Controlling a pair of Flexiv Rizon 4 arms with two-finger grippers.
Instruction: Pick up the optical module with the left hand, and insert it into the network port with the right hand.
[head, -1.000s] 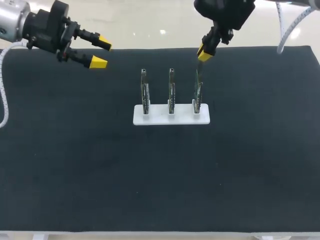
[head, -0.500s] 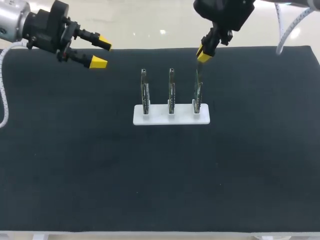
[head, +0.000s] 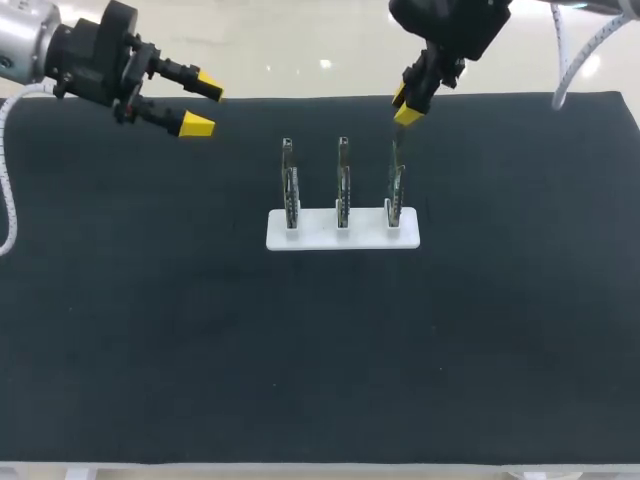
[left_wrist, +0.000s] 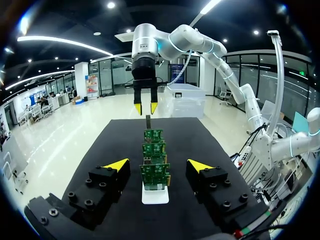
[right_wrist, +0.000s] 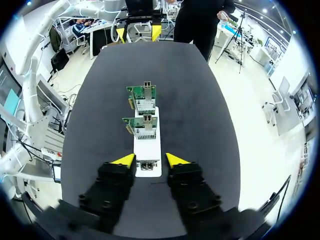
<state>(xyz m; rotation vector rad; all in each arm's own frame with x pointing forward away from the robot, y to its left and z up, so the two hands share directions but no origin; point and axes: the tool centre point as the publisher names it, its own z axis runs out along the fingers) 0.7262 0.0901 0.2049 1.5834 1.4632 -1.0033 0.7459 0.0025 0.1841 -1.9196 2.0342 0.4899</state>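
The optical module (head: 397, 150) stands plugged upright into the circuit board (head: 396, 195) at the right end of the white holder (head: 343, 232), apparently seated. The right pincer (head: 404, 106) hovers just above that end, spread and empty. The left pincer (head: 203, 104) hangs agape, well left of the holder.

Three upright boards (head: 343, 185) stand in a row on a white base (head: 318, 232), with narrow gaps between them. The right gripper (head: 404, 106), fingers apart, fills the space just above the rightmost board. Wide table (head: 150, 350) surface surrounds the base; the left gripper (head: 203, 104) hovers well apart.
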